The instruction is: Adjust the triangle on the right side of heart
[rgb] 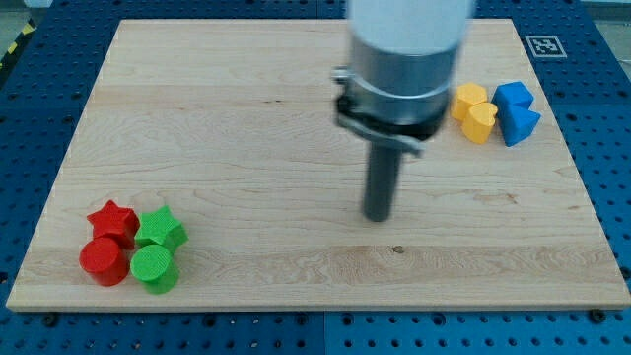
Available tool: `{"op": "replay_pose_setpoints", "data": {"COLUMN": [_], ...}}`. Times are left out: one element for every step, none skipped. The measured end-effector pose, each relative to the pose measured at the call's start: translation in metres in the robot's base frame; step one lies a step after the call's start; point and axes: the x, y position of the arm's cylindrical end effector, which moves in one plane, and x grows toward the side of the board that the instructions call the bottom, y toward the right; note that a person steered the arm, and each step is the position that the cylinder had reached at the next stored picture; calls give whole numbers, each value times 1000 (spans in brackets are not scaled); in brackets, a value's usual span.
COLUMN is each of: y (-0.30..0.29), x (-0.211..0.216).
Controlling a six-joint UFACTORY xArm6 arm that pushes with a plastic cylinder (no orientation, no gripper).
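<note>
Pale wooden board (246, 118) on blue pegboard. Blue triangle block (520, 125) lies at 3 o'clock of yellow heart block (480, 121), touching; only fine adjustment is judged left. My tip (377, 216) is bare, grasping nothing, well apart at 7 o'clock.

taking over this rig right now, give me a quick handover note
My tip rests on bare board near the centre, touching no block.
The yellow heart sits at the view's upper right; the blue triangle is right beside it on the view's right, seemingly touching.
Done: triangle already lies right of the heart.
Left: only a fine nudge, if any; the tip is well to the view's lower left of that pair.
</note>
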Motion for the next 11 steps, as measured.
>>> {"op": "replay_pose_setpoints", "data": {"y": [79, 155, 210, 257, 259, 259, 258, 258, 252, 208, 168], "x": [0, 0, 0, -1, -2, -7, -37, -83, -101, -101, -106]}}
